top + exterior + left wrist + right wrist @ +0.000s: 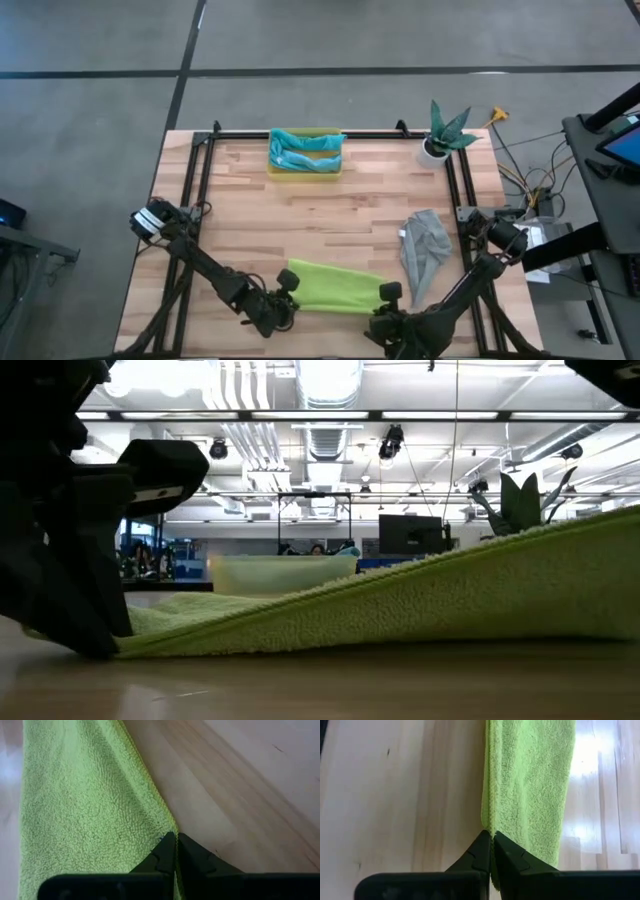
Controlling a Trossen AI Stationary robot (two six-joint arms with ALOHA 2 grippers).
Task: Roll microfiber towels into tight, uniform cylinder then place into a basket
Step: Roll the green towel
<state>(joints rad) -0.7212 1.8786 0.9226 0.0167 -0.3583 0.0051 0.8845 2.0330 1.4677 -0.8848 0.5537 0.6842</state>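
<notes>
A lime green towel (335, 287) lies stretched left to right near the table's near edge. My left gripper (289, 296) is shut on its left end and my right gripper (386, 304) is shut on its right end. In the low view the towel (420, 600) slopes up from the left gripper (75, 600) toward the right. A grey towel (422, 250) lies crumpled on the table at the right. The yellow basket (305, 172) at the far edge holds a teal and a light blue towel (305, 150). My left gripper pinches the green towel's hemmed edge (167, 822) at its left end between the two shut fingers (165, 851), slanting down from the near side. That end sits low, close to the table; how many layers it has does not show. My right gripper pinches the towel's edge at its right end (486, 822) between the two shut fingers (481, 851), slanting down from the near side. This end is lifted off the table, and the cloth runs away from the fingers toward the left.
A white pot with a green plant (440, 140) stands at the far right corner. A black frame (300, 134) borders the table's far edge and sides. Bare wood (300, 225) lies between the basket and the green towel.
</notes>
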